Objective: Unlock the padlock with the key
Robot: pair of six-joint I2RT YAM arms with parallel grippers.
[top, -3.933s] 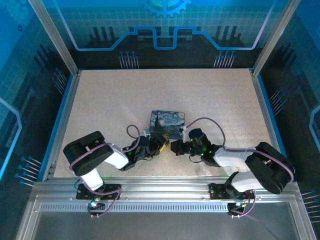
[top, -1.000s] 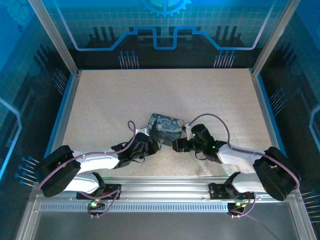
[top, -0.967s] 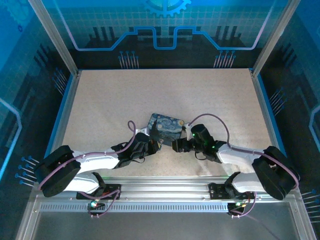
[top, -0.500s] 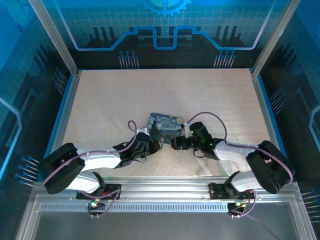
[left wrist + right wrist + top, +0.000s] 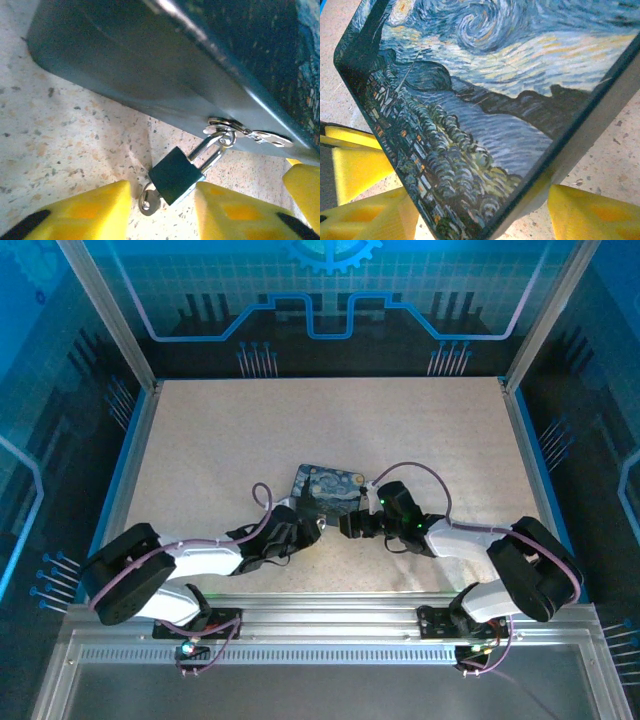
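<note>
The padlock (image 5: 176, 175) has a small dark body and lies on the table. Its silver shackle (image 5: 216, 147) is hooked through the ring of the clasp (image 5: 245, 134) on the blue painted tin (image 5: 328, 485). The key (image 5: 148, 198) sticks out of the padlock's lower end. My left gripper (image 5: 162, 194) is open, with one yellow finger (image 5: 80, 212) on each side of the padlock and key, gripping neither. My right gripper (image 5: 482, 200) is part open around the tin's (image 5: 485, 90) near corner. In the top view, the left gripper (image 5: 312, 530) and the right gripper (image 5: 346, 526) meet at the tin's front edge.
The speckled beige table (image 5: 230, 430) stretches away behind and beside the tin. A blue rim and metal frame posts (image 5: 120, 330) border it. A yellow finger (image 5: 304, 195) of the right gripper stands close on the right in the left wrist view.
My left gripper's jaws have opened and let go of the key, which stays in the padlock. The tin and my right gripper have shifted slightly to the left and away.
</note>
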